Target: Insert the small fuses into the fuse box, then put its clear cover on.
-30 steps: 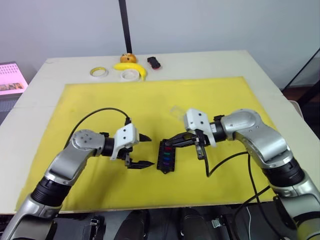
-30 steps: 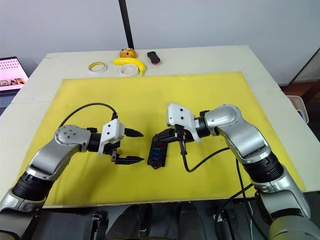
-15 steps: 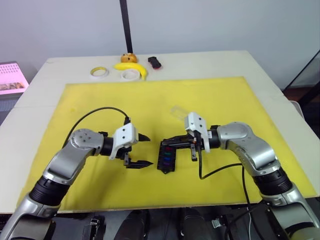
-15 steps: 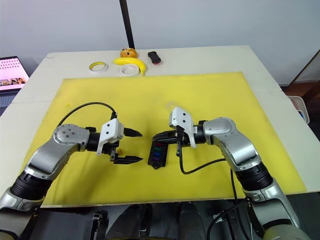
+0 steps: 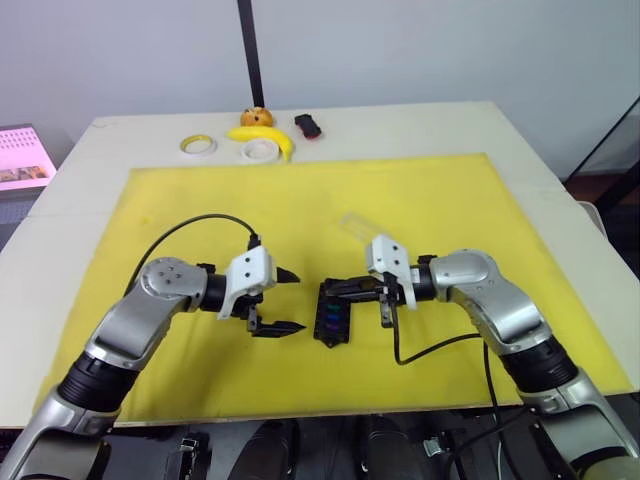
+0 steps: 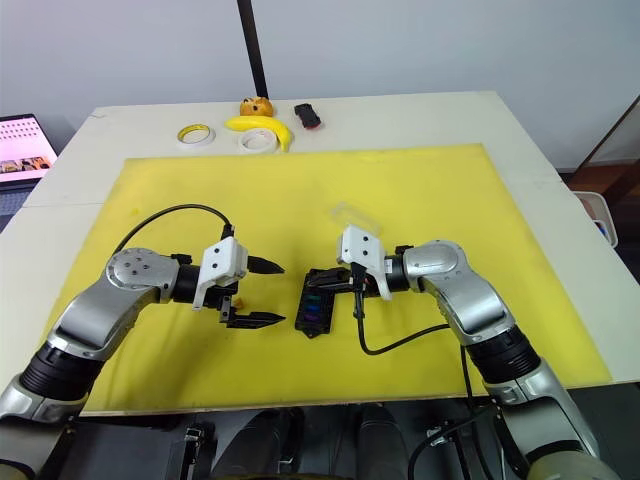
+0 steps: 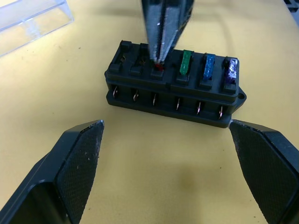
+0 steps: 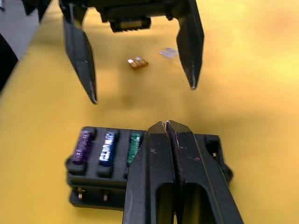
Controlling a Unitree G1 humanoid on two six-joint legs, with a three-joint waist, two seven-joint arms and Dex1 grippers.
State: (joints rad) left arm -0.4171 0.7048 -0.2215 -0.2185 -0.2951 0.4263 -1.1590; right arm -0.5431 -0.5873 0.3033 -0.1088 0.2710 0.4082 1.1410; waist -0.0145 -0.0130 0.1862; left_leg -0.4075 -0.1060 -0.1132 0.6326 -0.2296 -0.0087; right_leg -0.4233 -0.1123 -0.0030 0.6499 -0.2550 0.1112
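The black fuse box (image 5: 332,311) lies mid-mat on the yellow mat. Teal (image 7: 186,62), blue (image 7: 209,67) and purple (image 7: 231,72) fuses stand in its slots. My right gripper (image 7: 159,59) is shut, its tips pressed down on a red fuse (image 7: 159,67) in the slot beside the teal one. My left gripper (image 5: 300,300) stands open just left of the box, with nothing in it. An amber fuse (image 8: 138,62) and a grey fuse (image 8: 168,52) lie loose on the mat behind the left gripper. The clear cover (image 5: 355,224) rests on the mat beyond the box.
At the table's back edge sit two tape rolls (image 5: 198,145), a banana (image 5: 262,137), a small orange object (image 5: 257,116) and a black-and-red object (image 5: 308,125). The yellow mat (image 5: 450,190) covers most of the table. A screen (image 6: 22,147) stands far left.
My right arm has drawn in and lowered, its gripper staying at the box's top. The left gripper has not moved.
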